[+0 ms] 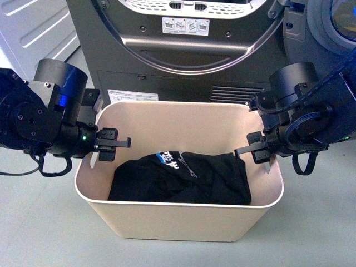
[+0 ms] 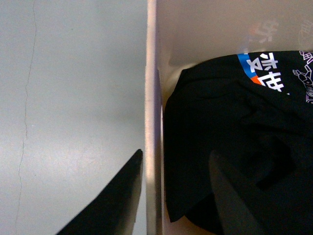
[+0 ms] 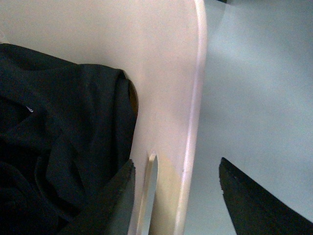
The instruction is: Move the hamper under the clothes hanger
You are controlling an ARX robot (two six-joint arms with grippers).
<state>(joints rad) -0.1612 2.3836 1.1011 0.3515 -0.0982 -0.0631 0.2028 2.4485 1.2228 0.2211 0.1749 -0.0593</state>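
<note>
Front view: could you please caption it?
Left gripper and right gripper, open, straddle opposite walls of the hamper; black garment inside.

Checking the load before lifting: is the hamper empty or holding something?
Holding something: a crumpled black garment with blue-and-white print lies at the bottom of the hamper.

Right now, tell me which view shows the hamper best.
Front view: the whole hamper shows, clothes inside. Left wrist view catches only a strip of rim; right wrist view only one wall with its slot.

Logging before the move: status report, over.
Left gripper open astride hamper wall. Right gripper open astride opposite wall. Black garment inside, dryer close behind. Clothes hanger unseen.
</note>
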